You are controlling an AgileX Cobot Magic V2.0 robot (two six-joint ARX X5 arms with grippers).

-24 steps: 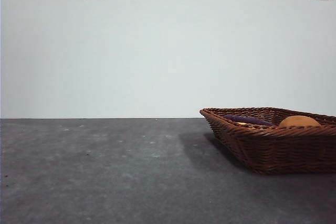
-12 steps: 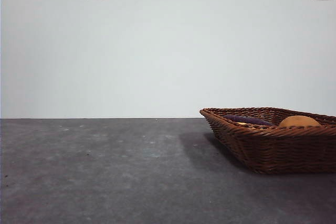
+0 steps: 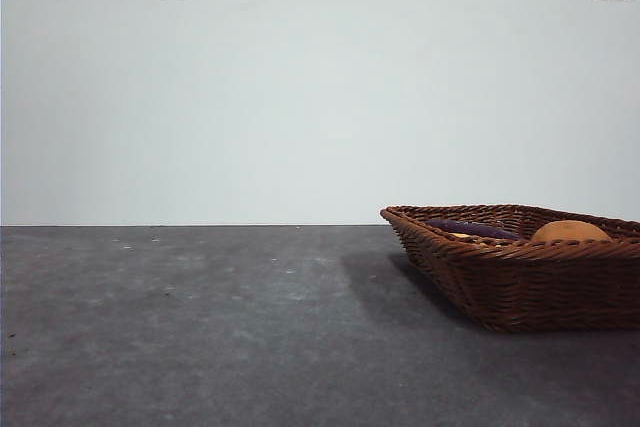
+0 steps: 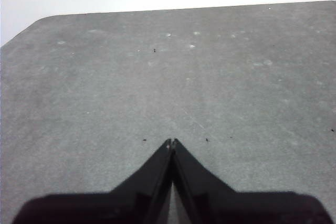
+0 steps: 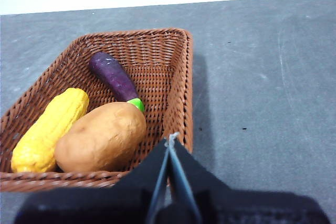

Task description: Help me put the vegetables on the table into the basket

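Three vegetables inside brown basket

Basket: stands on the bench, at the right in the front view.
Eggplant: lies in the basket, near one end wall.
Potato: in the basket, touching the eggplant's stem end.
Yellow piece: in the basket, alongside the potato, against a side wall.
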